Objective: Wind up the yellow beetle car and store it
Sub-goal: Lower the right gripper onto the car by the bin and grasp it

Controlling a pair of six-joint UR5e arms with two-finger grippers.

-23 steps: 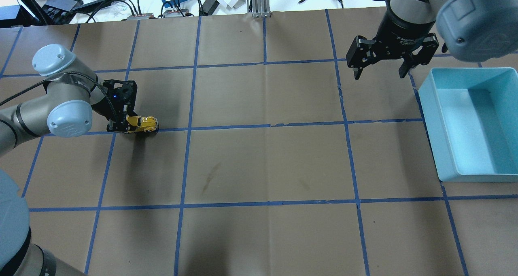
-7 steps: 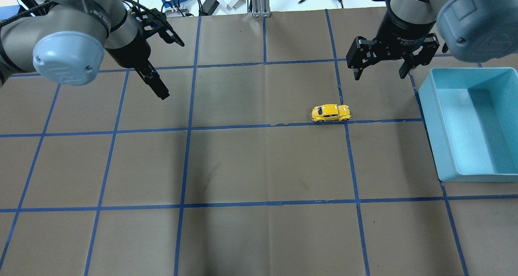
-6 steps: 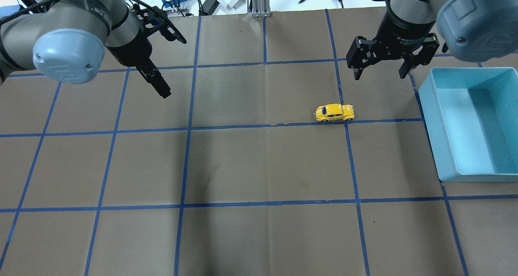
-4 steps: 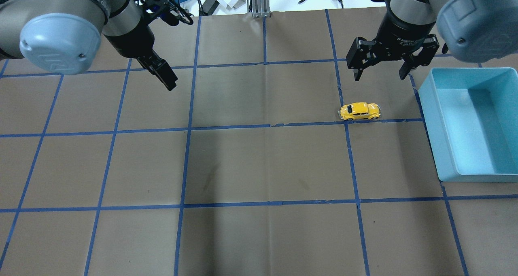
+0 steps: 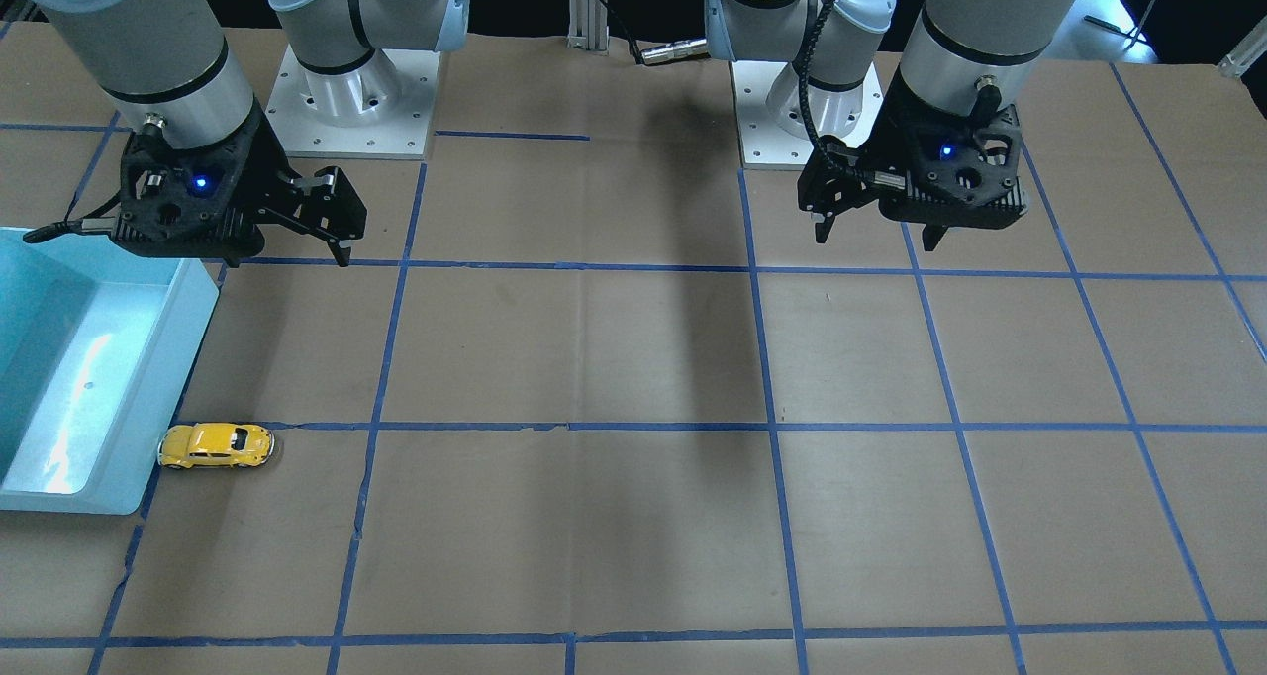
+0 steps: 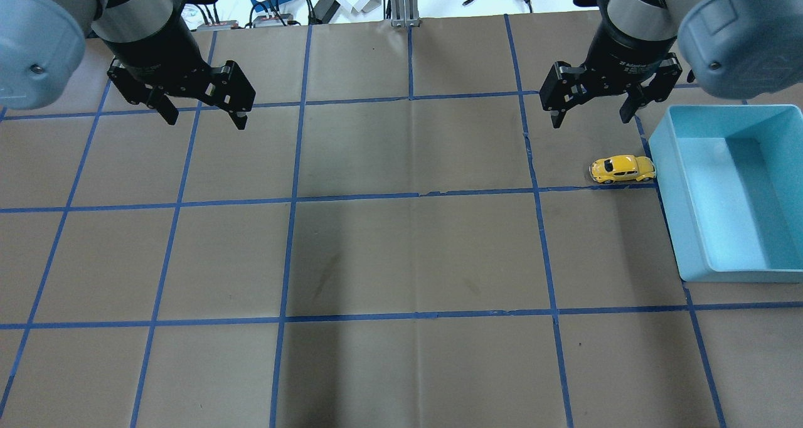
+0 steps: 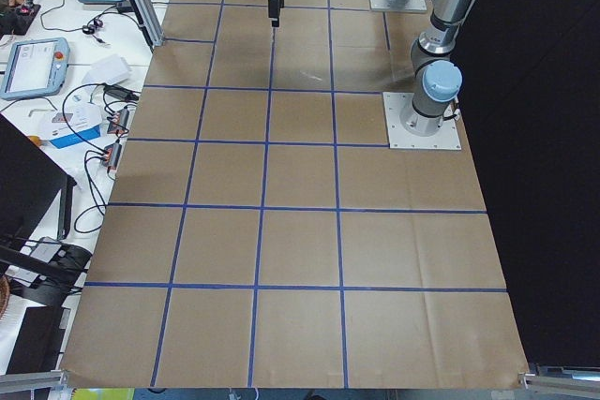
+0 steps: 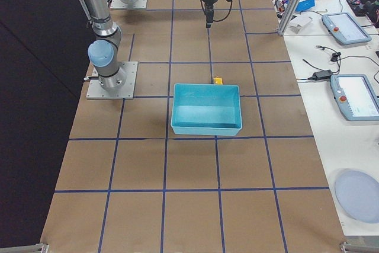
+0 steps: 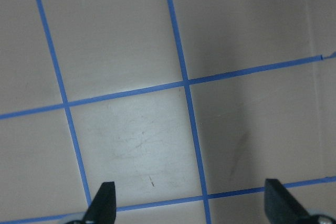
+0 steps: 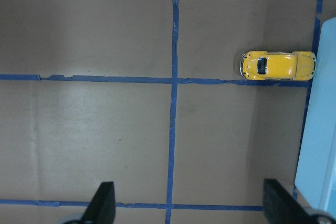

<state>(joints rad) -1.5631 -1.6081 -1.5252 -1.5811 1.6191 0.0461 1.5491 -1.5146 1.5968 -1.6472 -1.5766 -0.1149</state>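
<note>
The yellow beetle car [image 6: 622,169] stands on its wheels on the brown table, its nose against the outer wall of the light blue bin [image 6: 665,164]. It also shows in the front view [image 5: 216,445], the right wrist view [image 10: 278,65] and, small, the exterior right view [image 8: 218,79]. My right gripper [image 6: 591,109] is open and empty, raised above the table a little behind the car. My left gripper [image 6: 204,113] is open and empty, raised over the far left of the table. The left wrist view shows only the table between its fingertips [image 9: 102,203].
The light blue bin [image 5: 59,358] is empty and sits at the table's right side in the overhead view. Blue tape lines grid the brown table. Cables and devices lie beyond the far edge [image 6: 276,1]. The arm bases [image 5: 346,101] stand at the robot's side.
The car was let go by my left gripper and rolled right across the table up to the bin wall. My left arm lifted away and turned, its gripper open. The right arm barely moved.
</note>
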